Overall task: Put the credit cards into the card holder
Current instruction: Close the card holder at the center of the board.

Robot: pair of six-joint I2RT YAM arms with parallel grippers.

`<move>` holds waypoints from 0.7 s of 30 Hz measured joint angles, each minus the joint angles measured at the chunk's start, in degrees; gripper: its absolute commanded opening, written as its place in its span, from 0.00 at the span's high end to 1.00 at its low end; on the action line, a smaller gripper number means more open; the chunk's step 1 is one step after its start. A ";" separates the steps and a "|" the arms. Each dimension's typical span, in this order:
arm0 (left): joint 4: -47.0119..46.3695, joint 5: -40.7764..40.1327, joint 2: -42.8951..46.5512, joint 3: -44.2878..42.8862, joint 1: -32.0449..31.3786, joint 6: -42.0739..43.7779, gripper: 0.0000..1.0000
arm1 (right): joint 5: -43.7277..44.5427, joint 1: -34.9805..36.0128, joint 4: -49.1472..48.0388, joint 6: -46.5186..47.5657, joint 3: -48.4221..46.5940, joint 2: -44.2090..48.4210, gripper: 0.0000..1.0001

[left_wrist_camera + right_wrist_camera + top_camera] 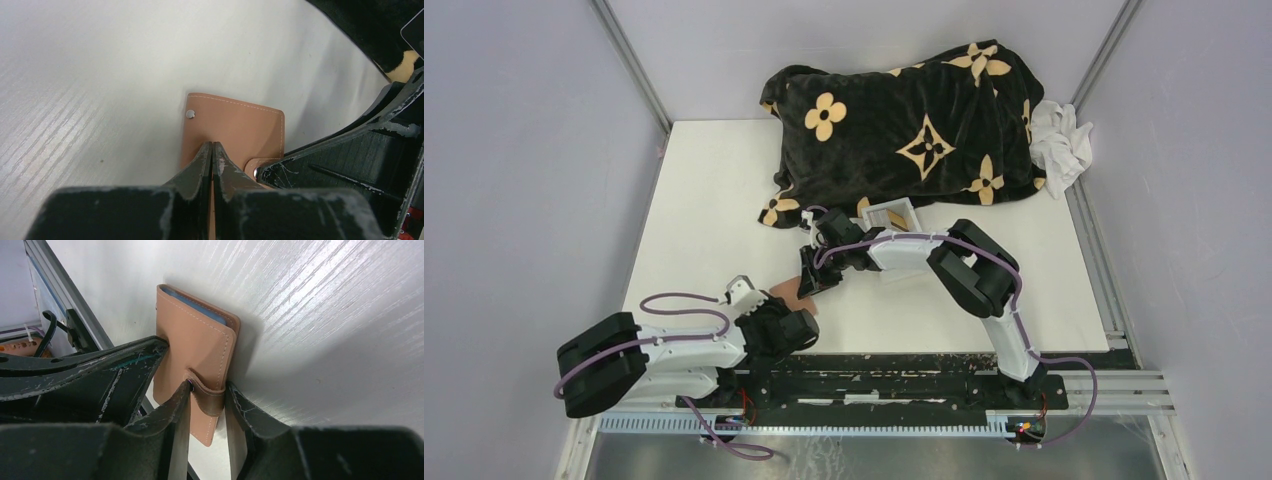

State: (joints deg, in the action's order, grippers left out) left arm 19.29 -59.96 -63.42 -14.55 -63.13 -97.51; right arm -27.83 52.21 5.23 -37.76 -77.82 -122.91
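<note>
White table, grey walls, black flowered blanket heaped at the far edge, clear tray just in front of it. The card holder sits near the front edge, folded, between both grippers. One pale blue card shows inside its open end. I cannot tell whether the leather is clear of the table.

Risks, as I judge them:
- Left side: the shut fingertips only rest on the holder's face. Any pull from the other arm could slide the leather out from under them or twist it.
- Middle: if the holder tips with its open end down, the blue card may slip out.
- Right side: the black fingers of both arms sit very near each other, so a small misjudged move could knock them together.

Pose:
- The left arm lies low and reaches forward. The left gripper is pressed together, resting on the holder's face.
- The right arm bends across toward the left. The right gripper has a finger on each side of the strap. I cannot tell whether it grips.
</note>
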 measured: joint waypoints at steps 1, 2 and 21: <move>0.07 0.02 -0.22 -0.15 0.00 0.00 0.93 | -0.17 -0.07 0.04 -0.13 -0.07 -0.13 0.78; 0.09 -0.04 -0.44 -0.24 0.00 0.00 0.93 | -0.35 -0.15 0.07 -0.28 -0.11 -0.22 0.79; 3.32 -1.05 11.67 -6.14 -0.33 7.41 0.71 | 4.20 2.08 -3.43 2.10 3.26 3.87 0.37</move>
State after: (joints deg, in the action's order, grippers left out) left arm 22.61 -61.01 -51.75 -20.69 -63.46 -90.11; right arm -23.64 54.28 1.80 -35.66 -74.56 -119.04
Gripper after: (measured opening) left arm 0.235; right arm 0.588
